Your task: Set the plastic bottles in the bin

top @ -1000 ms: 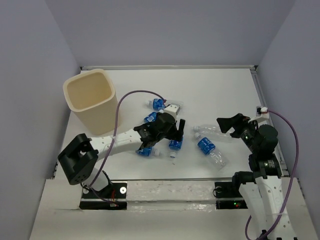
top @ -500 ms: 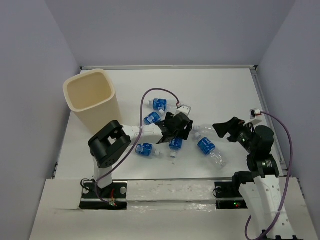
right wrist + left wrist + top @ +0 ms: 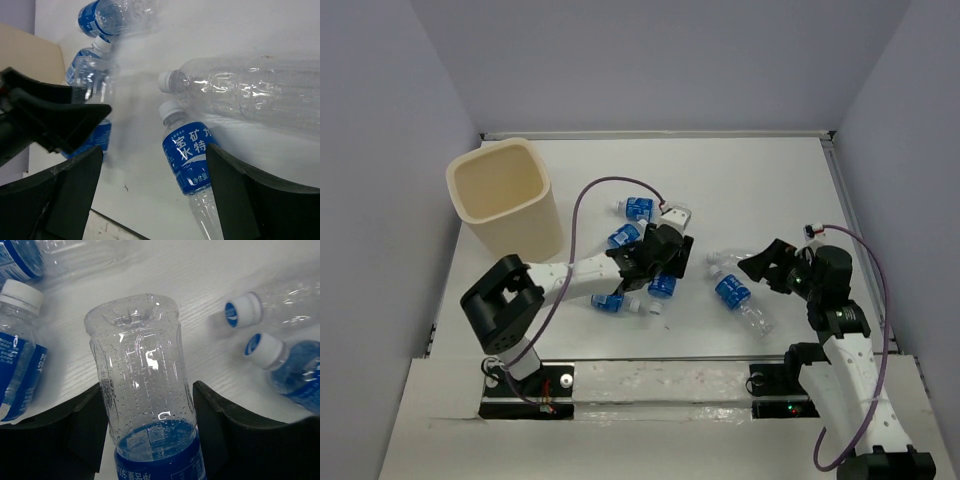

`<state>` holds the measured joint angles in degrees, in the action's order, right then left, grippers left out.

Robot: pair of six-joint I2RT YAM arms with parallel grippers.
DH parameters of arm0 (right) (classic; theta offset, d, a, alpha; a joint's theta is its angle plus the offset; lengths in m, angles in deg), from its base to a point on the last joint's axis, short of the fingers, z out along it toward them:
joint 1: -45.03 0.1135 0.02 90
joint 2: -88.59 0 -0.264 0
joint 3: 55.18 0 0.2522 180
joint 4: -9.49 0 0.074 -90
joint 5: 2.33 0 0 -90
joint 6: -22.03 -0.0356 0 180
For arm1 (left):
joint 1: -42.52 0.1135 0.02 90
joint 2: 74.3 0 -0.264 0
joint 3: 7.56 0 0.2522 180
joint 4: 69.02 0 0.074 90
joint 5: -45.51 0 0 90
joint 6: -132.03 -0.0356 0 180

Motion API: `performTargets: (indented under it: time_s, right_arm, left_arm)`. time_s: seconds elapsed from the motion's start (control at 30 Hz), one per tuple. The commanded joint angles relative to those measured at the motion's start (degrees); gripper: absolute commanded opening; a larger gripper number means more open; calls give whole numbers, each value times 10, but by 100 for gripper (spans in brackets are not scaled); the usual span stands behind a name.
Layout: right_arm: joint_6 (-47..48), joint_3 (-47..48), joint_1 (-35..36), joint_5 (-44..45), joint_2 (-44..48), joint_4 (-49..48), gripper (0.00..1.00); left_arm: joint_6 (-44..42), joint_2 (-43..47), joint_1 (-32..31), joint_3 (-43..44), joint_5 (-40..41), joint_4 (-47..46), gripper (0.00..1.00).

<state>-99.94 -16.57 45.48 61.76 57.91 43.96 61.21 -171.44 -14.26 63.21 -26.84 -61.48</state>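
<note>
Nearest the arm bases, the right pincer (image 3: 154,149) hangs wide open with nothing in it. It's low over a labelled bottle (image 3: 187,155) lying on the bench (image 3: 770,180), and a clear bottle (image 3: 240,95) lies just beside that one.

A little further in, the left pincer (image 3: 148,387) is clenched on the held bottle (image 3: 142,365). There's one finger on each side just above the blue label, and the bottle's base pokes out ahead. The loose bottles (image 3: 623,236) crowd close around it.

The bin (image 3: 520,225) stands at the far-left corner, well apart from the pile. From above, no bottle shows inside it, so the job looks like it's barely begun.

What could go wrong, probably:
- The plastic is thin and ribbed, so a hard squeeze may buckle it and let the bottle squirt out mid-carry.
- The neighbours lie so close that lifting could nudge one and send it rolling across the bench.
- The bin's wall is tall. If the swing is too low, the jutting base clips the rim and either knocks the bottle loose or shoves the bin.
- The left arm's purple cable (image 3: 582,200) loops right over the pile and might snag.
- The two pincers are working near each other, so if the right one dives for its bottle during the left's lift, they could bump.
</note>
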Motion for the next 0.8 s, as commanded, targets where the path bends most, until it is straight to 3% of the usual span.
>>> performTargets:
  time_s: [0.0, 0.17, 0.3, 0.37, 0.53, 0.77]
  right_arm:
    - [-3, 12, 11, 5, -33, 13, 89]
    - [-6, 19, 38, 42, -68, 25, 90]
    - [-15, 32, 102, 93, -113, 47, 91]
    - [-27, 40, 167, 148, -150, 63, 93]
    - [-56, 82, 280, 289, -217, 114, 98]
    - [-71, 148, 381, 357, -330, 173, 100]
  left_arm:
    - [16, 139, 1, -23, -47, -41, 56]
    - [32, 276, 0, -63, -103, -33, 56]
    - [35, 409, 0, -95, -103, -6, 56]
    - [32, 464, -1, -108, -98, 5, 56]
    - [34, 531, -1, -122, -100, 28, 56]
    - [38, 577, -1, -134, -117, 25, 56]
